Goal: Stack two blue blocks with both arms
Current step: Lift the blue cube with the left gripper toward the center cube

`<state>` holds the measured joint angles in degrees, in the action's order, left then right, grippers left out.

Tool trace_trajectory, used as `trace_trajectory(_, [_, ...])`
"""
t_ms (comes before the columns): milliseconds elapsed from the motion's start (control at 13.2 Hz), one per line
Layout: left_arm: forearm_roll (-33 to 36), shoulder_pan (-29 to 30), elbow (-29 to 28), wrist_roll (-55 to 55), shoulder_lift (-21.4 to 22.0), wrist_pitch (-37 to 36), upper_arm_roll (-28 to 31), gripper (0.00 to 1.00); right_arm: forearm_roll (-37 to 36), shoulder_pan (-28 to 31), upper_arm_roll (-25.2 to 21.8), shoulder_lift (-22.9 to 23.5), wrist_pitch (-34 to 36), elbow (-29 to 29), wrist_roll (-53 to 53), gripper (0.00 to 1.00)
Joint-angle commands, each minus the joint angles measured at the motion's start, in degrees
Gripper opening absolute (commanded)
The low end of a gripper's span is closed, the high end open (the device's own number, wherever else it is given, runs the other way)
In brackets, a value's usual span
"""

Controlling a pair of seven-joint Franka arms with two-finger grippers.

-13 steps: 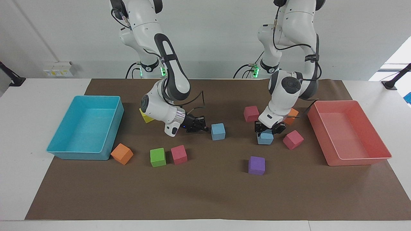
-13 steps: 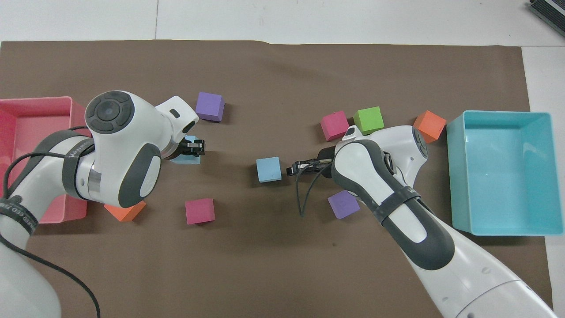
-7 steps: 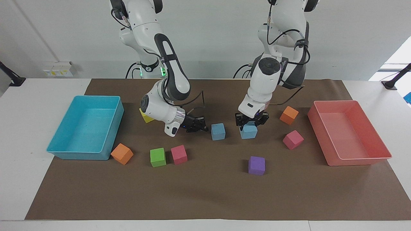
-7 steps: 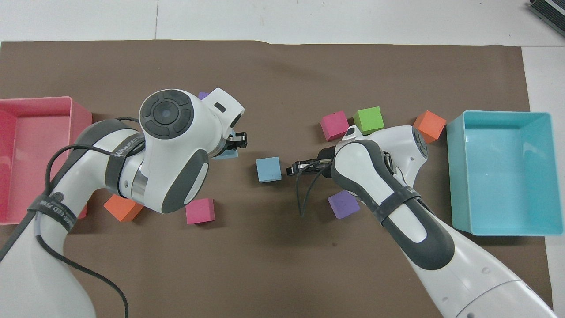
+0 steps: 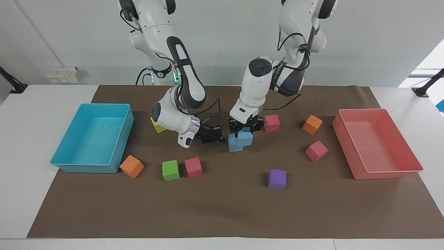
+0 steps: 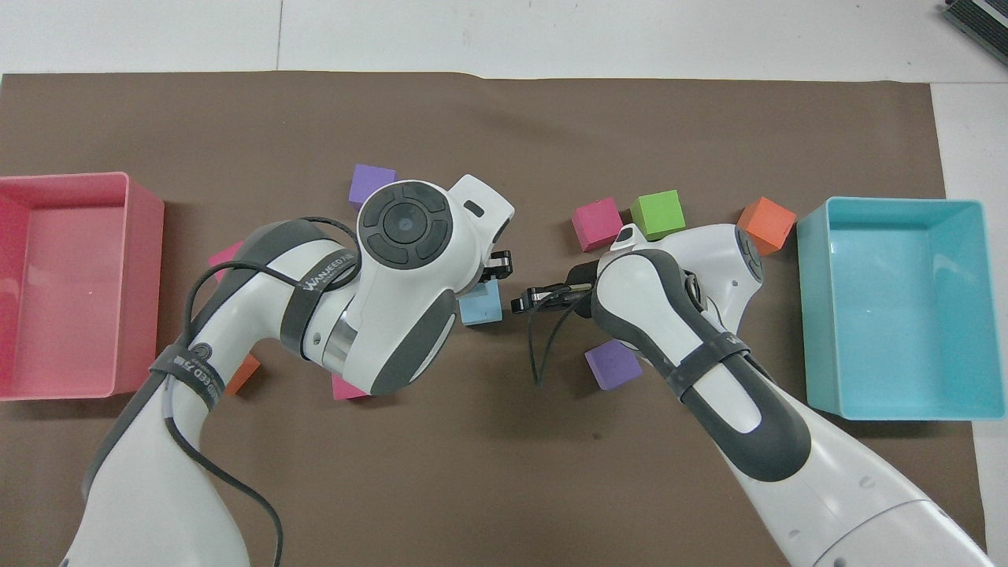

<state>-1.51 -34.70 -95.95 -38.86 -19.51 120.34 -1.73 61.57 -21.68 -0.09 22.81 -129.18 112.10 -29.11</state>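
One blue block (image 5: 234, 146) rests on the brown mat mid-table and partly shows in the overhead view (image 6: 482, 304). My left gripper (image 5: 245, 131) is shut on the second blue block (image 5: 247, 136) and holds it low over the resting one, offset toward the left arm's end. I cannot tell whether the two touch. In the overhead view the left wrist hides part of the held block, and of the left gripper only the tips show. My right gripper (image 5: 222, 139) is shut and empty, just beside the resting block at mat height, also seen from overhead (image 6: 518, 302).
A turquoise tray (image 5: 92, 139) stands at the right arm's end and a pink tray (image 5: 376, 146) at the left arm's end. Loose cubes lie around: yellow (image 5: 158, 127), two orange (image 5: 131, 166), green (image 5: 170, 170), three pink (image 5: 193, 167), two purple (image 5: 277, 179).
The left arm carried its blue block from near the pink tray toward the middle, to just over the other blue block. The right arm has stayed still.
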Motion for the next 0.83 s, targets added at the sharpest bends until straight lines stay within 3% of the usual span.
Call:
trace_trajectory(0, [-0.6, -1.95, 0.77, -1.83, -2.2, 1.21, 1.03, 0.0, 1.89, -0.12, 0.18, -0.92, -1.25, 1.28, -1.82, 0.0])
trace_trajectory(755, [-0.52, -3.8, -2.75, -4.64, -1.14, 0.42, 1.12, 0.0, 1.89, -0.03, 0.18, -1.19, -1.25, 2.33, -2.26, 0.0])
